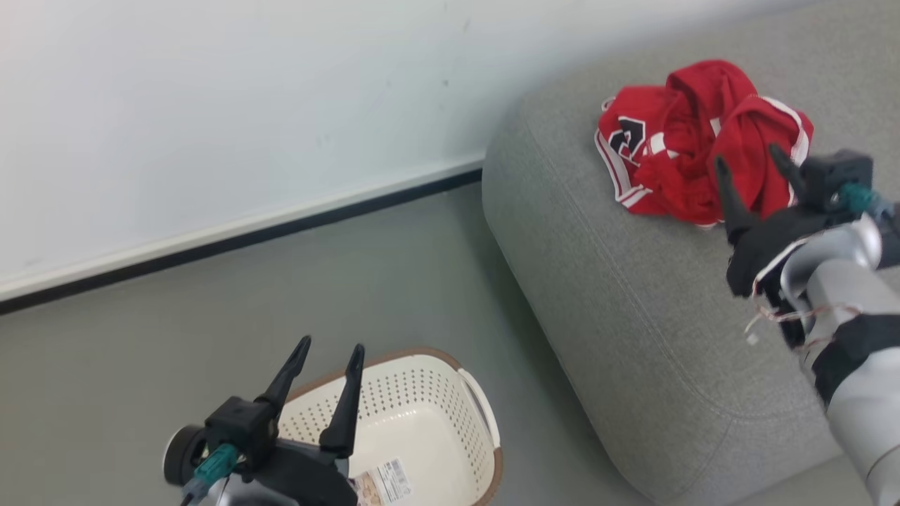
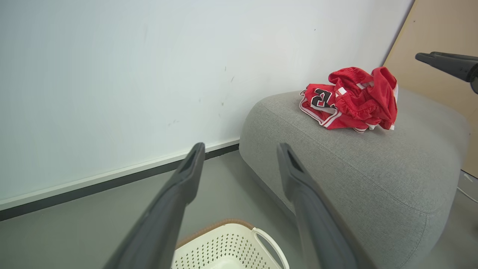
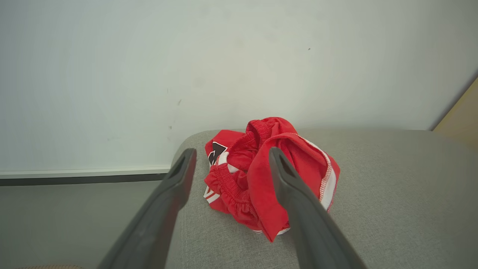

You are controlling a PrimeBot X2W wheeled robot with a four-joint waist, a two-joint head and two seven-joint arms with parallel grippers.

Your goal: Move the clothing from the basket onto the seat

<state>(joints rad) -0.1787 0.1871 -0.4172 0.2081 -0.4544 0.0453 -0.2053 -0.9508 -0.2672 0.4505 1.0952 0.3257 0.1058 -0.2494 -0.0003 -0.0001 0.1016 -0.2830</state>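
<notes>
The red clothing (image 1: 692, 144) with white trim lies bunched in a heap on the grey seat (image 1: 633, 295), near its far corner; black-and-white lettering shows on one fold. The same clothing (image 2: 351, 99) and clothing (image 3: 261, 183) show in both wrist views. My right gripper (image 1: 751, 163) hovers open just in front of the heap, nothing between its fingers. The cream basket (image 1: 422, 422) with its brown rim stands on the floor at lower left; no garment shows in the visible part. My left gripper (image 1: 330, 346) is open above the basket's near side, empty.
A white wall (image 1: 211, 105) with a dark baseboard runs behind the basket and seat. Grey floor (image 1: 140, 351) lies between wall, basket and seat. A label sticker (image 1: 383, 483) sits on the basket's bottom. A tan panel (image 2: 440, 37) stands beyond the seat.
</notes>
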